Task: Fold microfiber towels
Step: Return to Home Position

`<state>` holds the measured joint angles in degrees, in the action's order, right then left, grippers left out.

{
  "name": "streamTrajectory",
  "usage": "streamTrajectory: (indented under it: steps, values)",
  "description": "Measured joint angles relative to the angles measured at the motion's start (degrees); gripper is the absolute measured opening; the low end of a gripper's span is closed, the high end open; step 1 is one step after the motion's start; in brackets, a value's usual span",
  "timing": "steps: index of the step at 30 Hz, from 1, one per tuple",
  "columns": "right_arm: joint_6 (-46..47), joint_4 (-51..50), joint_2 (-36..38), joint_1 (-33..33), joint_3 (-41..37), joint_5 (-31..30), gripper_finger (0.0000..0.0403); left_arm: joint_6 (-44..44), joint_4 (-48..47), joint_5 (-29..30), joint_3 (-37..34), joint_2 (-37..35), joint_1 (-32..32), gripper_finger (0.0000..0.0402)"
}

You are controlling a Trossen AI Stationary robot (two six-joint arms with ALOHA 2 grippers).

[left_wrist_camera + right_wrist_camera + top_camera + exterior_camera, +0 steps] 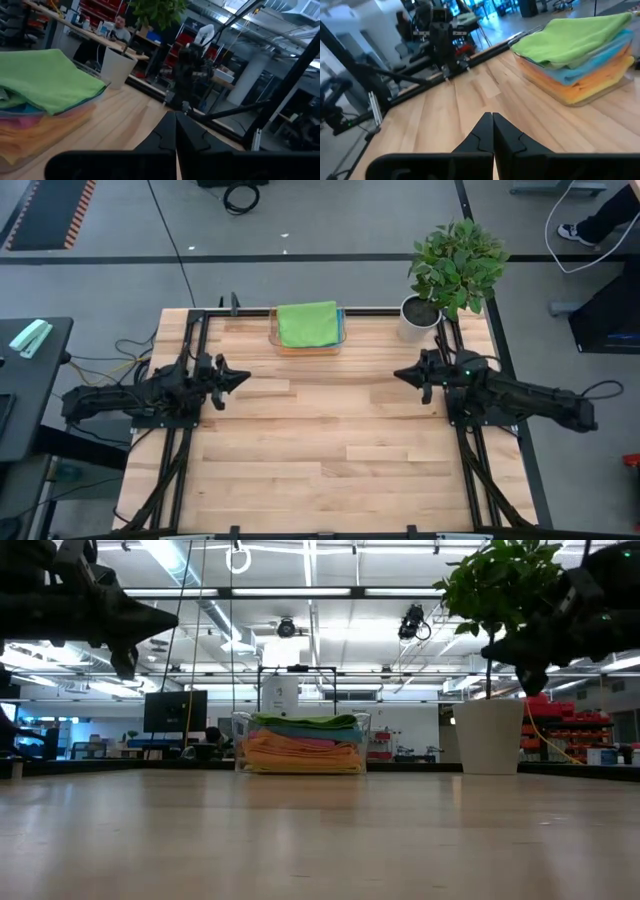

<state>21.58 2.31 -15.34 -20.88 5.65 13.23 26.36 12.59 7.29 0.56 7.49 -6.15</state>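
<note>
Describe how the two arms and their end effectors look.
The left arm and right arm are matte black and chunky-jointed, one at each side of the table. The left end effector and right end effector each end in two dark angular fingers tapering to a point. A green light glows on the right arm.

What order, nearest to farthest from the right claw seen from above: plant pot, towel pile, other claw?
From the right gripper, in the high view:
1. Plant pot, back right, just behind it.
2. Towel pile, back centre of the table.
3. Left gripper, across on the left side.
</note>
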Motion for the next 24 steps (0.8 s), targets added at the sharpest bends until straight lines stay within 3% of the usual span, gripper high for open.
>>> streamTrajectory:
  steps: [5, 11, 15, 18, 24]
  values:
    - [1.7, 0.0, 8.0, 0.0, -5.2, -0.4, 0.0003, -1.3, -3.7, -1.0, 0.0, -0.7, 0.0, 0.0009]
    - [-3.0, 1.5, 9.2, 0.1, -5.0, -0.5, 0.0003, -1.1, -8.4, -1.2, 0.0, -0.7, 0.0, 0.0005]
    - [-3.7, -3.4, 9.2, 0.0, -3.7, 2.5, 0.0003, -1.0, -8.6, -3.6, 0.2, -2.3, 0.0, 0.0008]
    - [-4.3, -12.7, 10.6, 0.0, -0.8, 4.8, 0.0003, -1.0, -13.5, -4.8, 1.6, -5.0, 0.0, 0.0004]
    - [-4.9, -13.6, 15.2, 0.0, -1.0, 0.8, 0.0003, -0.1, -16.8, -4.7, 2.8, -7.1, 0.1, 0.0006]
